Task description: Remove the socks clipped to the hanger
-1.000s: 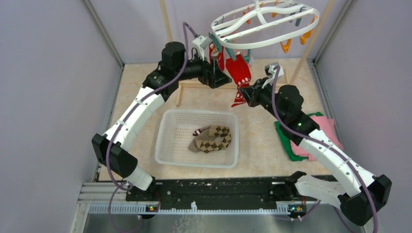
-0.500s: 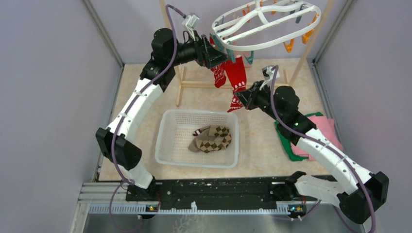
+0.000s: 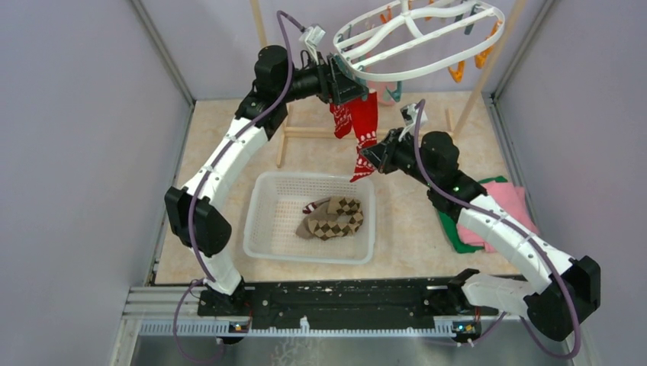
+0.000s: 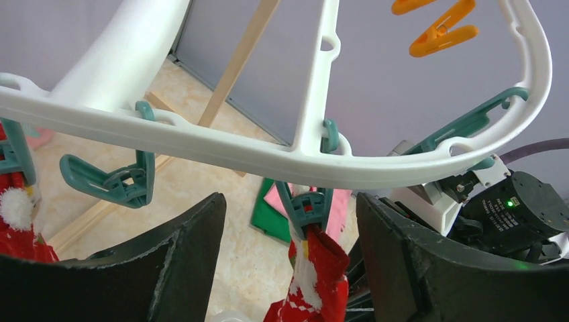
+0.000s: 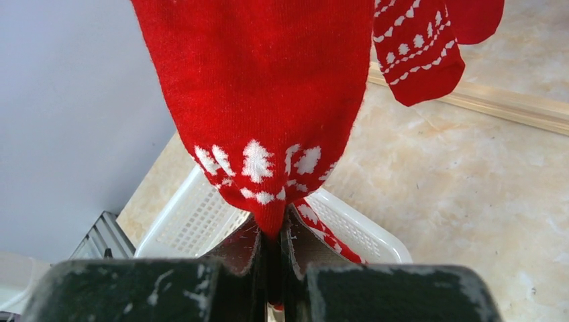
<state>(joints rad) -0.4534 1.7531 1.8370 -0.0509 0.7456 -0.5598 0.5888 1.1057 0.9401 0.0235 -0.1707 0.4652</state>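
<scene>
Status for you:

- The hanger (image 3: 427,57) hangs tilted over the far edge of the table, right of centre.
- Left gripper (image 3: 347,84) is up at the hanger's near-left rim with its jaws wide. In the left wrist view (image 4: 288,201) the fingers (image 4: 181,261) sit on either side of a teal clip (image 4: 305,204) and do not touch it.
- That clip grips the cuff of a red sock (image 3: 366,122), which hangs straight down from the rim (image 4: 268,157).
- Right gripper (image 3: 365,156) is below it and clamped tight on the sock's heel. In the right wrist view a patterned fold above the tip (image 5: 262,87) is pinched between the closed fingers (image 5: 272,248), and the fabric is pulled taut.
- A second red sock (image 3: 341,120) hangs just left of the first from another teal clip. You see its toe at the top right of the right wrist view (image 5: 416,54).
- One teal clip (image 4: 114,184) between them hangs bare. The orange clips (image 3: 458,71) on the far-right rim hold nothing you can see.
- The brown argyle socks (image 3: 332,217) lie in the white basket (image 3: 259,221) at the middle of the table.
- The wooden rack (image 3: 305,131) stands at the far edge, behind the red socks.
- The folded pink and green cloths (image 3: 507,198) lie by the right edge, partly under the right arm.
</scene>
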